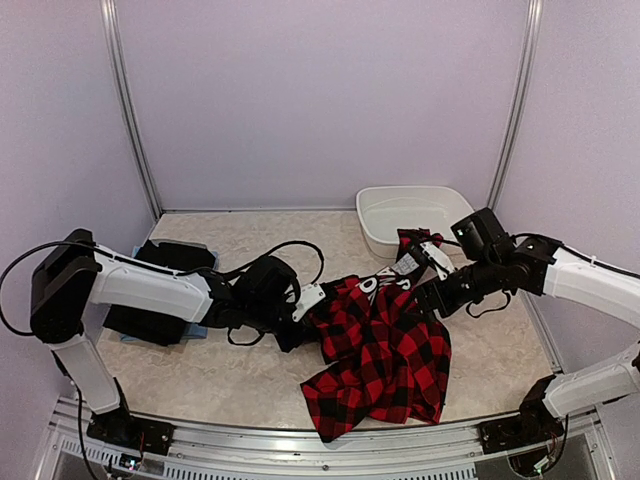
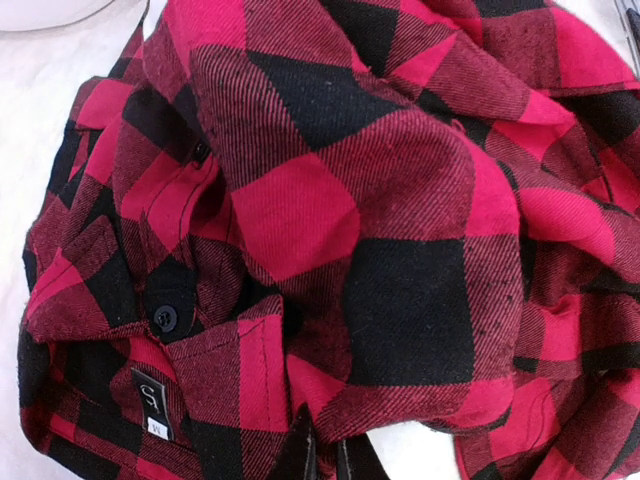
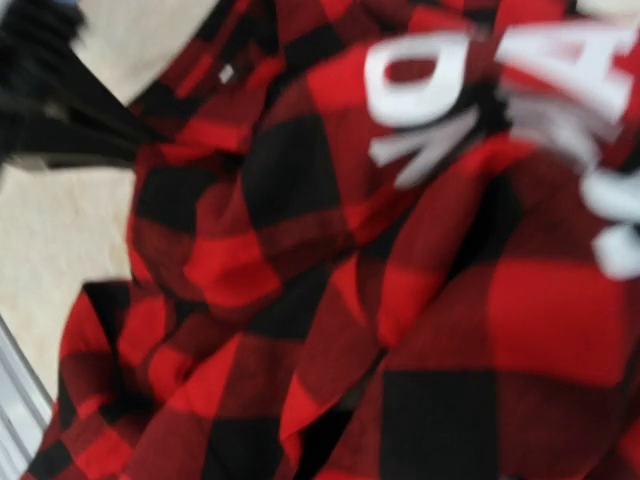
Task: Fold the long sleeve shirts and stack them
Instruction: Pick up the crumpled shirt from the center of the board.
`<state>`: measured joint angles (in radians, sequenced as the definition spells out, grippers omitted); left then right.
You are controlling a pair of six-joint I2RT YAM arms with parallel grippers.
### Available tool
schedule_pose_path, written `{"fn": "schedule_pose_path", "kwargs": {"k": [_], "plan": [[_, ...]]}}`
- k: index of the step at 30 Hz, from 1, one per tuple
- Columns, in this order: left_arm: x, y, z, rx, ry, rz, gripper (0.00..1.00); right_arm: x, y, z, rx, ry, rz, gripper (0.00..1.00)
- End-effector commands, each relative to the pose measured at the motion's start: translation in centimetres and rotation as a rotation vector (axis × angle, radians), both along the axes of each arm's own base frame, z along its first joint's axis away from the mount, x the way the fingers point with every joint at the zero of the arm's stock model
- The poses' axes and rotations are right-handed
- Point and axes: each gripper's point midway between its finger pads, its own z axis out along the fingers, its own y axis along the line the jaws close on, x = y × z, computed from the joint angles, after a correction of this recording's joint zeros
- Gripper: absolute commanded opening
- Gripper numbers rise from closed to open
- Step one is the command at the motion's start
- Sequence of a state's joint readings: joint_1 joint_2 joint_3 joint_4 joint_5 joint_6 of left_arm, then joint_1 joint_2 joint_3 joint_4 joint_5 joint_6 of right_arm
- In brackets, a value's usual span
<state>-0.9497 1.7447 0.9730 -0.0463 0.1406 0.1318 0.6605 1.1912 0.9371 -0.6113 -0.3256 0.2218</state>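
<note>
The red-and-black checked flannel shirt (image 1: 380, 360) lies crumpled in the middle right of the table. White letters (image 1: 385, 283) show on its upper part. My left gripper (image 1: 298, 315) is at the shirt's left edge. In the left wrist view the gripper (image 2: 328, 450) is shut on a fold of the flannel (image 2: 400, 200), below the collar button (image 2: 165, 318) and neck label (image 2: 152, 400). My right gripper (image 1: 428, 297) is above the shirt's upper right. Blurred flannel (image 3: 330, 300) fills the right wrist view.
A pile of folded shirts, black (image 1: 170, 255) on top with a light blue edge (image 1: 130, 337) beneath, sits at the left under my left arm. A white oval basin (image 1: 415, 215) stands at the back right, just beyond the flannel. Metal rails run along the near edge.
</note>
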Motion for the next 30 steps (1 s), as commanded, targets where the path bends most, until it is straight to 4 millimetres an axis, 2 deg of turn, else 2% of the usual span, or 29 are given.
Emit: {"fn": "schedule_pose_path", "kwargs": {"k": [1, 4, 7, 9, 10, 11, 13, 18, 21, 27, 30], "plan": [[-1.0, -0.6, 0.7, -0.052, 0.024, -0.024, 0.04, -3.0, -0.2, -3.8, -0.103, 0.091, 0.001, 0.72], [-0.6, -0.3, 1.3, -0.069, 0.023, 0.005, 0.0, -4.4, 0.5, -6.2, -0.174, 0.114, 0.017, 0.67], [0.5, -0.2, 3.9, -0.156, 0.007, 0.034, 0.0, -4.6, 0.7, -8.2, -0.224, 0.125, 0.008, 0.54], [0.9, 0.2, 5.6, -0.201, 0.0, 0.045, 0.0, -3.9, 0.3, -9.1, -0.27, 0.116, -0.027, 0.37], [1.0, 0.3, 6.3, -0.214, -0.007, 0.05, 0.0, -3.4, 0.0, -9.3, -0.298, 0.105, -0.049, 0.26], [1.1, 0.6, 7.5, -0.231, -0.031, 0.063, 0.0, -3.0, -0.2, -9.4, -0.318, 0.098, -0.066, 0.09], [1.2, 1.1, 9.0, -0.252, -0.06, 0.076, 0.0, -2.4, -0.5, -9.5, -0.351, 0.087, -0.08, 0.0], [2.0, 2.6, 13.0, -0.328, -0.138, 0.126, 0.0, -1.4, -1.2, -9.3, -0.413, 0.05, -0.113, 0.0], [2.5, 3.5, 14.2, -0.352, -0.173, 0.16, 0.0, -1.1, -1.1, -8.0, -0.38, 0.02, -0.127, 0.0], [3.3, 5.3, 17.3, -0.407, -0.253, 0.244, 0.0, -0.2, -1.8, -3.4, -0.253, -0.056, -0.186, 0.0], [4.2, 6.8, 19.7, -0.449, -0.289, 0.313, 0.0, 0.7, -2.7, -0.1, -0.201, -0.116, -0.228, 0.0]]}}
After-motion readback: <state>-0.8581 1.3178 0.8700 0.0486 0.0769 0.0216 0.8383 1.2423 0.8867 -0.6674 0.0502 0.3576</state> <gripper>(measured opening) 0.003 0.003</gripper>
